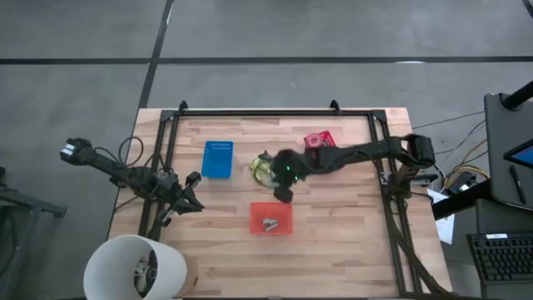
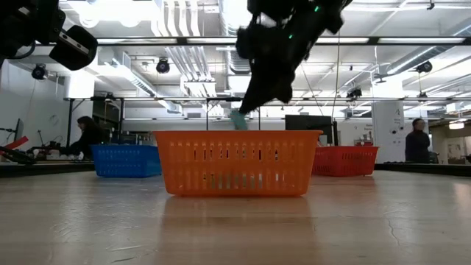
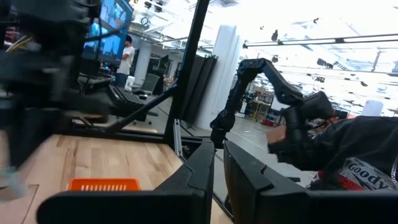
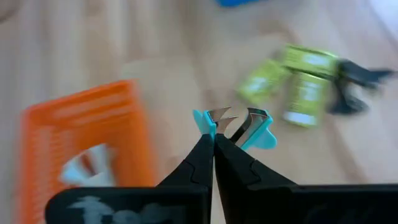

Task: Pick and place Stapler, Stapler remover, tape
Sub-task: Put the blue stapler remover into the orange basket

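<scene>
Teal staple remover [image 4: 239, 127] pinched in closed right gripper [image 4: 213, 138], above orange bin [image 1: 271, 217], left gripper [image 3: 217, 163] nearly closed, empty

Overhead inspection. The wooden bench [image 1: 333, 250] carries three bins. A blue bin [image 1: 217, 158] sits left of centre toward the far edge. A red bin [image 1: 319, 139] sits toward the far right, partly under the right arm. An orange bin [image 1: 271, 218] sits near the centre, closer to the front edge, with pale items lying inside; these are too small to identify. Yellow-green items [image 1: 261, 169] lie between the blue bin and the right gripper [image 1: 283, 192], which hangs just beyond the orange bin's far edge. The left gripper [image 1: 190, 197] rests at the bench's left edge. A white round container [image 1: 133, 267] stands at the front left corner.
</scene>
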`<act>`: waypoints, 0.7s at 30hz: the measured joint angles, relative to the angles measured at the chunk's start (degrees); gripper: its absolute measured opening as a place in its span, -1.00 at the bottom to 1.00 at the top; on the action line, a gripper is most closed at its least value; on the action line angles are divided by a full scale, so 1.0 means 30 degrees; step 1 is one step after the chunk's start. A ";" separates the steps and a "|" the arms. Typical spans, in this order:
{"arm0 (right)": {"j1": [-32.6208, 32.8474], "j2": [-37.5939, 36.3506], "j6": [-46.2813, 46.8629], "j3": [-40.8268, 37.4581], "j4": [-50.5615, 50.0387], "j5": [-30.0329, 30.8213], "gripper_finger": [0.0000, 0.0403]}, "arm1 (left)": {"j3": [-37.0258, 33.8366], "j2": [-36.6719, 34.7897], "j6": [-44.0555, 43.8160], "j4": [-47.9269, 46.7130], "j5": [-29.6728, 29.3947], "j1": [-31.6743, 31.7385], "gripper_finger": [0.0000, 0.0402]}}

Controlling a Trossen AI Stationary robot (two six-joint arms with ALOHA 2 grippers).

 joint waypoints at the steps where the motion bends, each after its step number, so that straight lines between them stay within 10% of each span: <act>1: 0.0510 -0.0175 -0.0234 0.0000 0.0012 0.0018 -0.96 | -0.0006 0.0005 0.0000 -0.0005 -0.0006 0.0003 -0.80; 21: 0.4327 0.1190 0.0835 0.0787 -0.0022 0.0146 -0.96 | -0.0006 -0.0002 0.0000 0.0002 -0.0004 -0.0002 -0.80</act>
